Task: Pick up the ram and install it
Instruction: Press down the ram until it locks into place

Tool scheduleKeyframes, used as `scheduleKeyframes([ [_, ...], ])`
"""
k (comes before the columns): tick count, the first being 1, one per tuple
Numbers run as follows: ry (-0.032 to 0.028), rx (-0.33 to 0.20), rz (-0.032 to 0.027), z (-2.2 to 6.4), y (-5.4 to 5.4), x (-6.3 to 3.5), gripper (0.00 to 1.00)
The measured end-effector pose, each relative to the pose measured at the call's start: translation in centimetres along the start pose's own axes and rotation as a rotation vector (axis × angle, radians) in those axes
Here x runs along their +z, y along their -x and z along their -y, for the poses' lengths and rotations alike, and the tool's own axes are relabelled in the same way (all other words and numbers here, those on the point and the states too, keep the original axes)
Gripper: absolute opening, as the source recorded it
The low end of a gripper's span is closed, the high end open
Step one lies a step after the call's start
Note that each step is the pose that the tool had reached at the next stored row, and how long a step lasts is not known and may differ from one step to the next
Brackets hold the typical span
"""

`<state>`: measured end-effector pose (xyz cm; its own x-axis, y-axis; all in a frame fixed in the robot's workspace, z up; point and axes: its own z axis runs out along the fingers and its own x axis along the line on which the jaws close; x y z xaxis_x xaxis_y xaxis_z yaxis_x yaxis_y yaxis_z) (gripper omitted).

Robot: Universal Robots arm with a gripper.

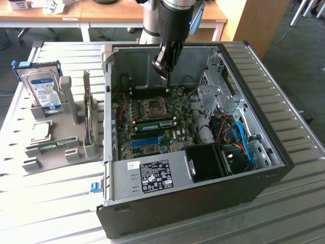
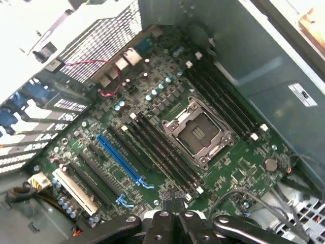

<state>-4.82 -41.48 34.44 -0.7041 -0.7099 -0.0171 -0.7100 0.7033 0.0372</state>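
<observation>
Pretty sure I'm standing in some kind of robotics lab or electronics workshop here. An opened desktop PC case (image 1: 203, 147) is lying on its side on a ribbed metal workbench (image 1: 284, 203), with the motherboard (image 2: 203, 152) showing inside. A grey parts fixture (image 1: 56, 137) is sitting beside it, holding a hard drive (image 1: 43, 91) upright. An industrial robot arm (image 1: 170, 25) is hanging over the case. Wooden office desks (image 1: 101, 12) are lining the back with white boxes lying on them, and grey carpet (image 1: 299, 46) is covering the floor.
</observation>
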Motion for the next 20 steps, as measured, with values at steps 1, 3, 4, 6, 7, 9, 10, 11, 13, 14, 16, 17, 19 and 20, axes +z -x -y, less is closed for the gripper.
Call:
scheduleKeyframes([
  [1, -0.0002, 0.013, 0.0005, 0.00, 0.00, 0.00, 0.11],
  [3, -0.0007, 0.040, 0.0015, 0.00, 0.00, 0.00, 0.11],
  [4, -0.0009, 0.054, 0.0021, 0.00, 0.00, 0.00, 0.11],
  [6, -0.0013, 0.081, 0.0031, 0.00, 0.00, 0.00, 0.11],
  [7, -0.0016, 0.094, 0.0035, 0.00, 0.00, 0.00, 0.11],
  [9, -0.0020, 0.120, 0.0045, 0.00, 0.00, 0.00, 0.11],
  [10, -0.0023, 0.133, 0.0050, 0.00, 0.00, 0.00, 0.11],
  [11, -0.0025, 0.148, 0.0055, 0.00, 0.00, 0.00, 0.11],
  [13, -0.0030, 0.175, 0.0066, 0.00, 0.00, 0.01, 0.11],
  [14, -0.0032, 0.189, 0.0071, 0.00, 0.00, 0.01, 0.11],
  [16, -0.0037, 0.218, 0.0081, 0.00, 0.00, 0.01, 0.11],
  [17, -0.0040, 0.233, 0.0087, 0.00, 0.00, 0.01, 0.11],
  [19, -0.0044, 0.261, 0.0098, 0.00, 0.00, 0.01, 0.11],
  [20, -0.0047, 0.275, 0.0103, 0.00, 0.00, 0.01, 0.11],
])
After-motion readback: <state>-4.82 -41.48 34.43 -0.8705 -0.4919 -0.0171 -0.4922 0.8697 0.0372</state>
